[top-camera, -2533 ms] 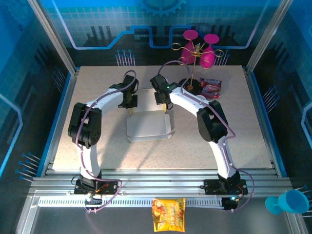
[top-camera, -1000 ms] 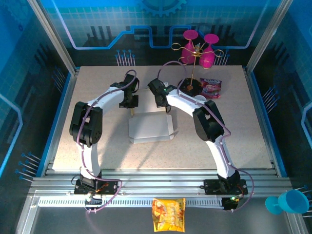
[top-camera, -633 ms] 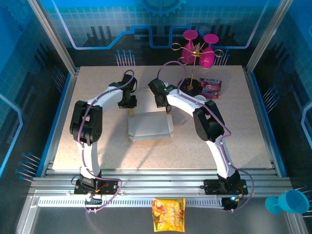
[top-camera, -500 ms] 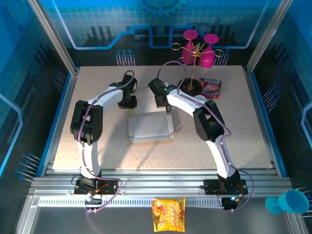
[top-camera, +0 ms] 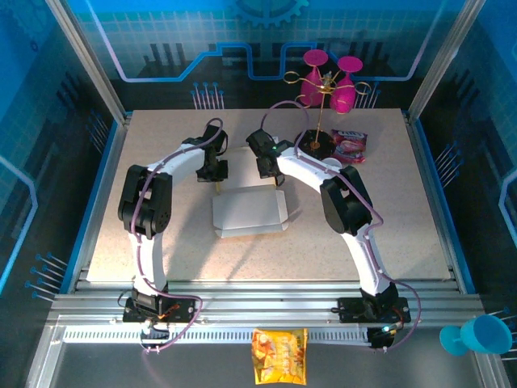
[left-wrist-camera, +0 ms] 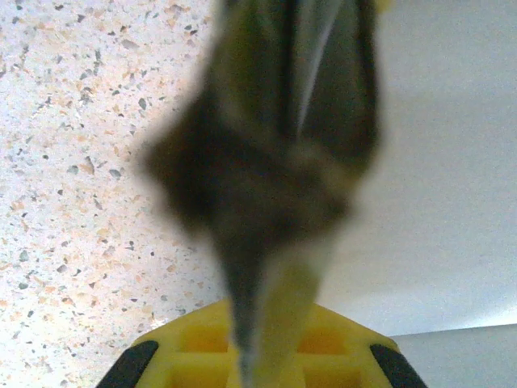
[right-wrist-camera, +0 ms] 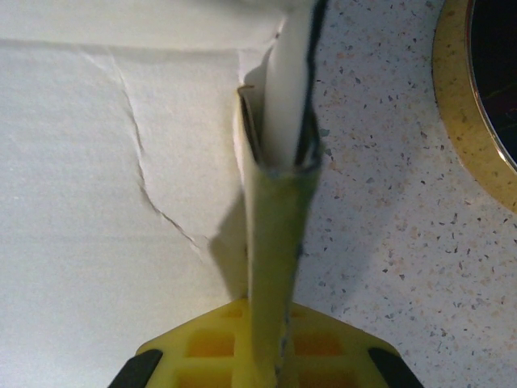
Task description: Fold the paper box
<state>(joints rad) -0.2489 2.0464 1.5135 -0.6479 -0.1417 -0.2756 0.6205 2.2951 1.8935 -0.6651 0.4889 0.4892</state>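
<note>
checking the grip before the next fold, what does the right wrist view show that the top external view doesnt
Right wrist view: the right claw shut on a raised flap of the paper box, plus creases across its white inside. Top external view: the left claw at the box's other far corner, pink glasses, an orange snack bag. Both: the box lying on the speckled table.
</note>
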